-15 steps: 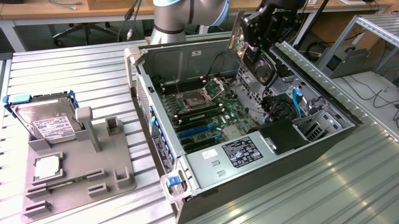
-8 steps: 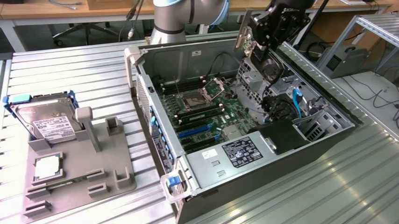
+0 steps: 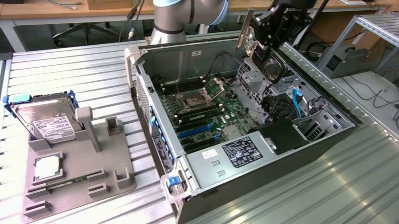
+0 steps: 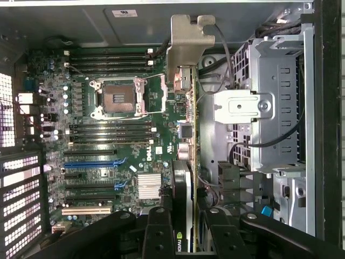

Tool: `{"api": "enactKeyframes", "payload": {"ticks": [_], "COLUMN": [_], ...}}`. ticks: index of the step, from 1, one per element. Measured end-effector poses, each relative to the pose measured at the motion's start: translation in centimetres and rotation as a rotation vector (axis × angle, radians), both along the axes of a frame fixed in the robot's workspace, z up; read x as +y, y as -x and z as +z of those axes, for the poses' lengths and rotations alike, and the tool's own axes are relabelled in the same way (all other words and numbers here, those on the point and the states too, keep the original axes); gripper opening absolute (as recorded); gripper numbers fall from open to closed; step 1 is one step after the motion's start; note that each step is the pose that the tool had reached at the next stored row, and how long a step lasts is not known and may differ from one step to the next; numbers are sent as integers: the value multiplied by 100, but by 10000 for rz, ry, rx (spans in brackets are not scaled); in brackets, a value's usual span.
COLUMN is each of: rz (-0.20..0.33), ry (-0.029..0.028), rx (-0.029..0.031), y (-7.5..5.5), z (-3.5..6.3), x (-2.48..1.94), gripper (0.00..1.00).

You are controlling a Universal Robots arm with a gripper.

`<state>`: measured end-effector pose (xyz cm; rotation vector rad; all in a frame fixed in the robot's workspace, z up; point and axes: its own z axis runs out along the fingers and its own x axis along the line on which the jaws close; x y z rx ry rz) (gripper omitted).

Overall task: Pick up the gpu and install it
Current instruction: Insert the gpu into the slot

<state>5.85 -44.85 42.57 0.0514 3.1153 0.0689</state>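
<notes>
Overhead, the pincer [image 4: 187,218] grips the gpu [image 4: 184,178] above the ribbed metal table [image 3: 74,79].

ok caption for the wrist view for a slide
End effector holds the gpu edge-on above the motherboard of the open case.

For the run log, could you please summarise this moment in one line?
gripper: shut on gpu | gpu: above open computer case | not installed

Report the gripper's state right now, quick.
Gripper: closed on the thin, flat dark expansion card with a long silver metal bracket, held over the open grey computer case.
</notes>
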Motion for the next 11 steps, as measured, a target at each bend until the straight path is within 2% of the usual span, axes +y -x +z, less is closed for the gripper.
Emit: {"api": "enactKeyframes", "payload": {"ticks": [8, 11], "rz": [18, 216], "ry": [0, 1], "rx": [-1, -1], "y": [0, 0], "z": [0, 0], "x": [0, 0], "gripper": [27, 27]}}
